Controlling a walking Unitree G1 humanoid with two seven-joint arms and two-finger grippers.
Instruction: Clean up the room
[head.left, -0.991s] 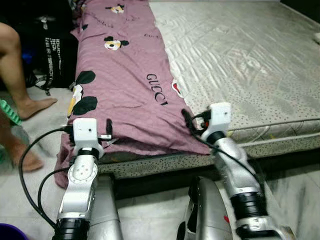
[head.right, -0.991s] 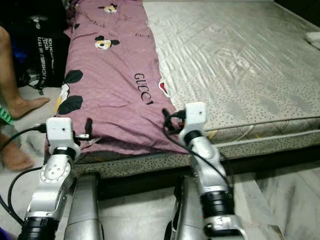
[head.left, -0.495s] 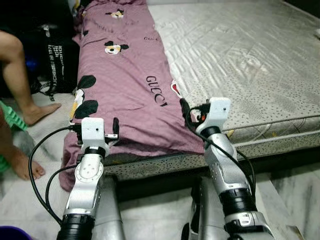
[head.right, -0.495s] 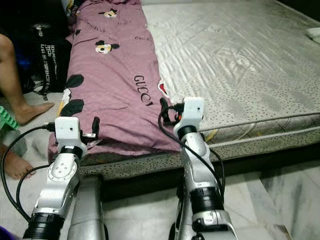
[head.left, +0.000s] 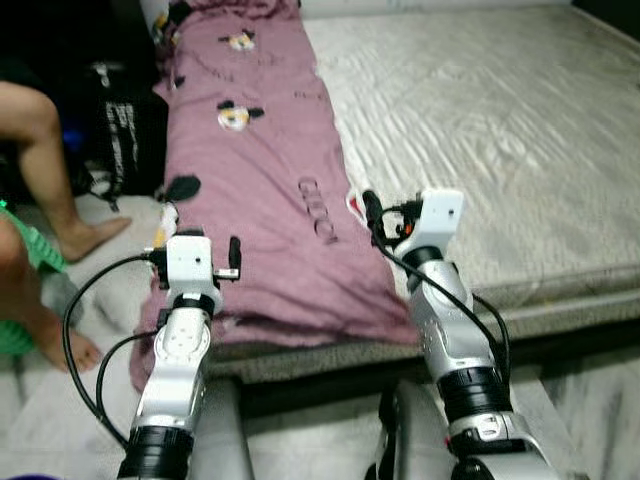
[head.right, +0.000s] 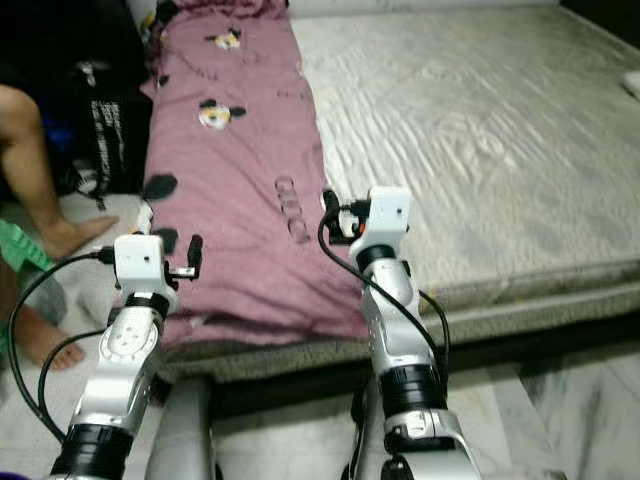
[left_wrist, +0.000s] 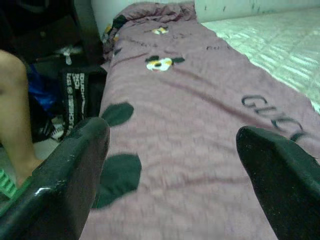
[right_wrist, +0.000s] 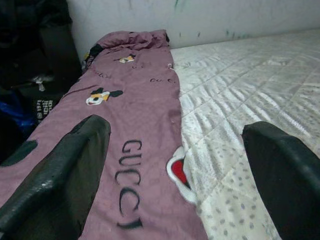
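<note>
While the blanket overhangs the mattress edge, left gripper and right gripper hover spread, empty.

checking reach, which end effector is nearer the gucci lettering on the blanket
Right. The right end effector hovers right beside the GUCCI lettering on the purple blanket; the left end effector sits farther off, near the blanket's left edge.

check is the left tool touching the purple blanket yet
Apart. The left wrist view shows the left tool open above the purple blanket, cloth in plain sight between and beneath both fingers.
</note>
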